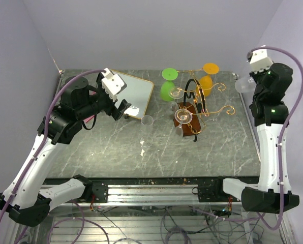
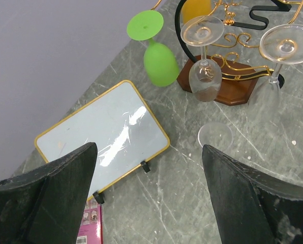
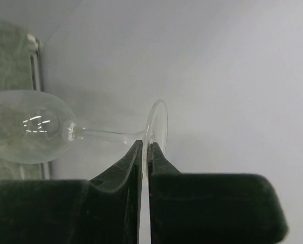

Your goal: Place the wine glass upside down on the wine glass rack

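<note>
Overhead, a dark marbled table [image 1: 100, 152] has an arm at each side. On the left, the left gripper [image 2: 149, 150] hangs above the table with its jaws spread wide and nothing between them. Below and just beyond it lies a white framed board [image 2: 103, 134] with a gold edge, propped on small black feet. To the right of the board, a clear drinking glass [image 1: 147, 124] stands alone on the table.

Further right, near the middle of the table, is the wine glass rack [image 1: 200, 104], gold wire with curled arms on a dark brown wooden base. Four glasses hang upside down from it. A green wine glass [image 1: 167, 90] is on its left side and an orange wine glass [image 1: 207, 84] is at the back. Two clear wine glasses [image 2: 205, 76] are nearer the front.

At the far right, close to the side wall [image 1: 294, 30], the right arm is raised. The right gripper [image 3: 145, 152] is closed narrowly on the rim of the foot of the wine glass [image 3: 34, 129]. This clear glass is held upside down in the air, with the bowl pointing away from the fingers. It is well apart from the rack, off to the rack's right, and does not touch it.
</note>
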`<state>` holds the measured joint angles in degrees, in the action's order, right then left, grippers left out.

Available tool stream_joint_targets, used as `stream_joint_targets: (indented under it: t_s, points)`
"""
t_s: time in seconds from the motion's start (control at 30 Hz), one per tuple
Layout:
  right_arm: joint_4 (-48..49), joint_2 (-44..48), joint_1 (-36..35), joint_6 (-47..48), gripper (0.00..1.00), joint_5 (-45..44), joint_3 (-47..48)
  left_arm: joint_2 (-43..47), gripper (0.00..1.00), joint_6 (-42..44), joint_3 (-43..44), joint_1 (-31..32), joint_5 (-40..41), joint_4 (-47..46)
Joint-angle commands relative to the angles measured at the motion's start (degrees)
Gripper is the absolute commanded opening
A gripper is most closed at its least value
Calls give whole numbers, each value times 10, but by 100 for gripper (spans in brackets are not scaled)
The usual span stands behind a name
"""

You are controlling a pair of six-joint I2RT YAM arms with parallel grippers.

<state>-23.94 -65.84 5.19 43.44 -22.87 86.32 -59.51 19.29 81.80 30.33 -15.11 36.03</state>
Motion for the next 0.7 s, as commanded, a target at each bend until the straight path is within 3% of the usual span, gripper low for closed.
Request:
stream_joint_targets:
  t_s: [0.0,0.2,0.67]
  points:
    - [39,12,3,119,0,-1,-44,5,94,13,-2,-1,-6,-6]
    - [-6,6,0,176,0,71,-81,2,94,20,-1,-2,-20,1]
    - [-146,-24,-41,284,0,287,-68,0,93,28,-2,-7,-38,5]
